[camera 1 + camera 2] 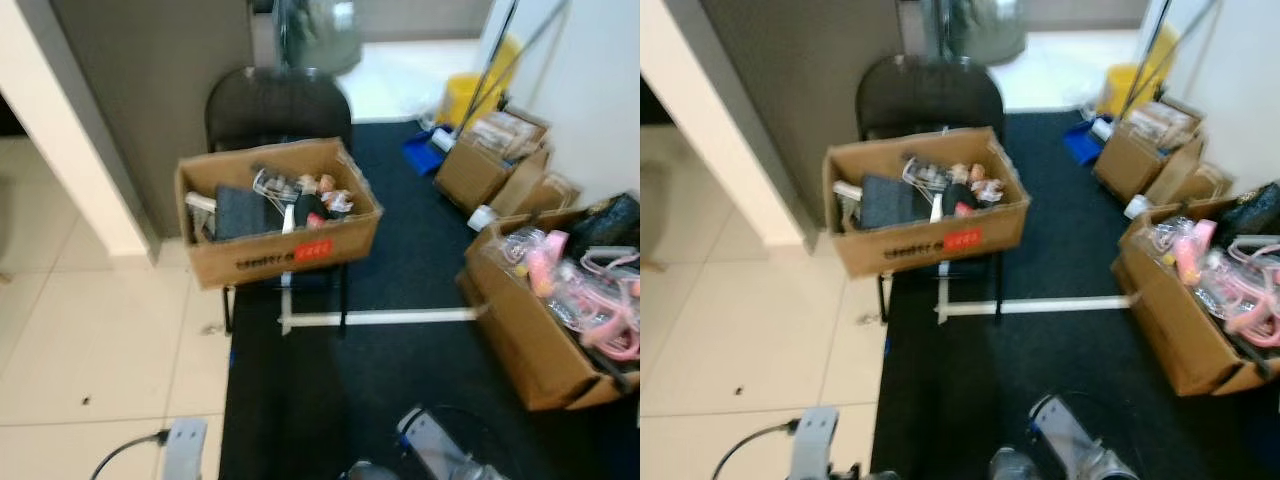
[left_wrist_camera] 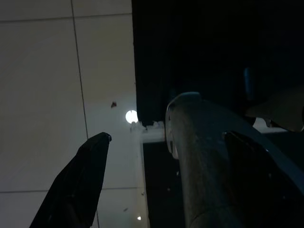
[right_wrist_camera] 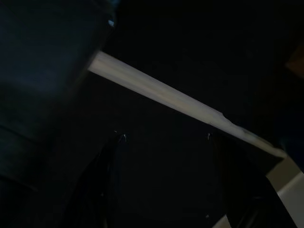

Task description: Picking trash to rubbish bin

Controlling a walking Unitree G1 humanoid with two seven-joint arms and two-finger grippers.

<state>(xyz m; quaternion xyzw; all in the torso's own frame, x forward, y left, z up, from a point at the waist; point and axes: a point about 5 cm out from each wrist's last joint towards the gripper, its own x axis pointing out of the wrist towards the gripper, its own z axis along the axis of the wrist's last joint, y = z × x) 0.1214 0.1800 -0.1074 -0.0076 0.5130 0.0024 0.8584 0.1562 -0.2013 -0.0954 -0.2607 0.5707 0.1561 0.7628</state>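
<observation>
Two pincers hang low, left pincer (image 2: 161, 147) and right pincer (image 3: 166, 142) both spread wide, holding nothing. Ahead, a trash-filled cardboard box (image 1: 278, 212) (red label in front) sits on a black chair (image 1: 277, 105).

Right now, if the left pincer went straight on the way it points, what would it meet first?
Probably the floor: the open left pincer points down at the pale tiles, beside the dark carpet edge. Depth is unclear.
</observation>
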